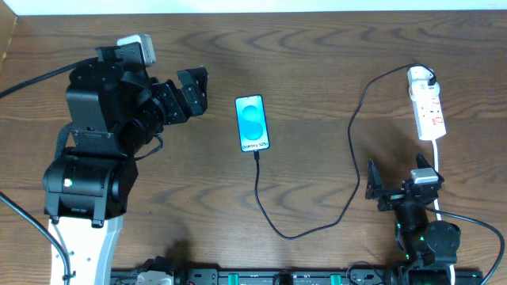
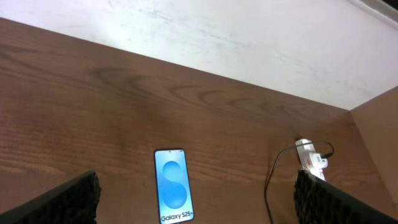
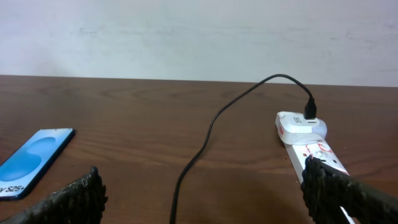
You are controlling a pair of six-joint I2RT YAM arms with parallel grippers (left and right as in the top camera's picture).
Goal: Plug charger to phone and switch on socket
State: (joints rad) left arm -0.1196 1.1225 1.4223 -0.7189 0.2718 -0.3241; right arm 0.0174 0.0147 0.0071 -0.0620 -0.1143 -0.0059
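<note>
The phone [image 1: 253, 123] lies face up mid-table, its blue screen lit. The charger, a thin black cable [image 1: 348, 170], meets the phone's bottom edge, loops toward the front and runs up to a plug in the white socket strip [image 1: 428, 107] at the far right. My left gripper [image 1: 192, 91] is open and empty, left of the phone. My right gripper [image 1: 396, 186] is open and empty, in front of the socket. The left wrist view shows the phone [image 2: 173, 193] between the open fingers [image 2: 196, 183]. The right wrist view shows the cable [image 3: 211, 124], socket [image 3: 305, 132] and phone [image 3: 34, 158] beyond the open fingers [image 3: 200, 171].
The socket's white cord [image 1: 438, 170] runs down past my right gripper. The brown wooden table [image 1: 317, 47] ends at a white wall at the back. Equipment lines the front edge [image 1: 261, 277].
</note>
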